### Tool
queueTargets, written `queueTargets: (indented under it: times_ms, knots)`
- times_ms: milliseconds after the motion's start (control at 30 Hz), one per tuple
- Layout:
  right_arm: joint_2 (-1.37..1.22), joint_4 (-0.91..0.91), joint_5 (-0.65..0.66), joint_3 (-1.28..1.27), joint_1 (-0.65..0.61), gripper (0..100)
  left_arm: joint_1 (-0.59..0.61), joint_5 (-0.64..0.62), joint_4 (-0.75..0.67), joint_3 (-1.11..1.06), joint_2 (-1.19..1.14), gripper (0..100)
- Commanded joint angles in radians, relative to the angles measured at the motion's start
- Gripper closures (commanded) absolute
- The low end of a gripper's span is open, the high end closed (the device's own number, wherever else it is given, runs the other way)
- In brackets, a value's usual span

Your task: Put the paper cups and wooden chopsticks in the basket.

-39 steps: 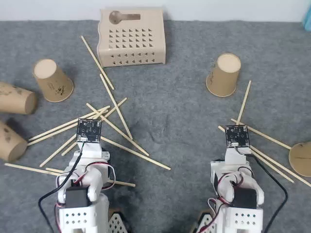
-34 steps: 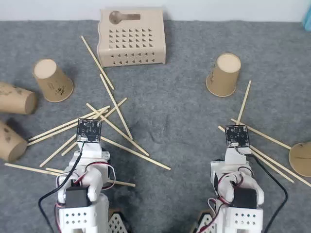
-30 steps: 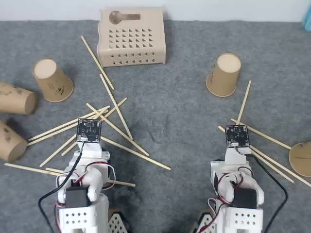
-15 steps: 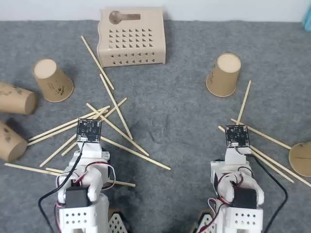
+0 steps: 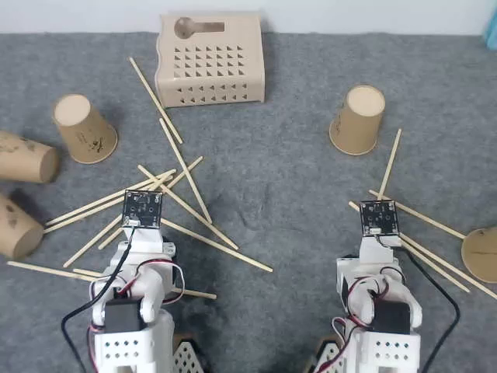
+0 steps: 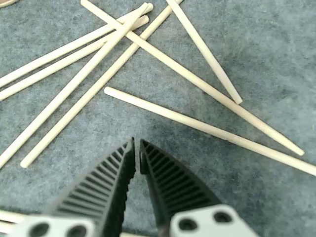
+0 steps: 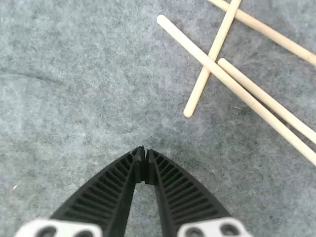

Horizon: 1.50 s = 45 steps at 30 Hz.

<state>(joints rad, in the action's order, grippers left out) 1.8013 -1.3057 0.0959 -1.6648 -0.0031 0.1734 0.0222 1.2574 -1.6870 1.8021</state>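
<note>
Nothing is in the basket (image 5: 211, 78) at the top of the high view, left of centre, so the task looks to be at its opening step, choosing a first pick. Three cups (image 5: 84, 128) sit along the left edge, one at the upper right (image 5: 358, 120), and one is cut off by the right edge (image 5: 481, 252). Chopsticks (image 5: 178, 206) lie crisscrossed at centre left, and a smaller bunch (image 5: 419, 249) lies at lower right.

The left gripper (image 6: 137, 148) is clenched on nothing, low over the mat (image 5: 295, 194), with one stick (image 6: 197, 126) just beyond its tips. The right gripper (image 7: 144, 154) is also closed and empty, with crossed sticks (image 7: 210, 59) near it.

The likely next move is to spread the jaws, straddle one stick across its length, pinch it and carry it up to the basket. The overlapping sticks may get dragged along.
</note>
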Motion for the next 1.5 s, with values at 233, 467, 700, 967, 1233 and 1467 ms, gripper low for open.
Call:
queueTargets:
  times_ms: [233,467,700,967,1233,1467]
  knots:
    - [0.012,-0.005,-0.005,-0.018,-0.001,99.1,0.006,0.002,0.003,0.002,0.017,99]
    - [0.012,-0.005,-0.005,-0.018,-0.005,99.1,0.006,0.002,0.003,0.002,0.017,99]
    - [0.012,-0.005,-0.005,-0.018,-0.022,99.0,0.005,0.002,0.003,0.002,0.017,99]
    - [0.013,-0.004,-0.003,0.054,-0.022,98.9,-0.002,0.003,-0.032,0.008,0.017,98]
    - [0.013,0.027,-0.005,0.209,-0.018,98.9,0.008,0.002,-0.147,0.085,0.017,98]
    - [0.013,0.157,-0.002,0.14,-0.024,98.9,0.008,0.009,-0.152,0.202,0.017,98]
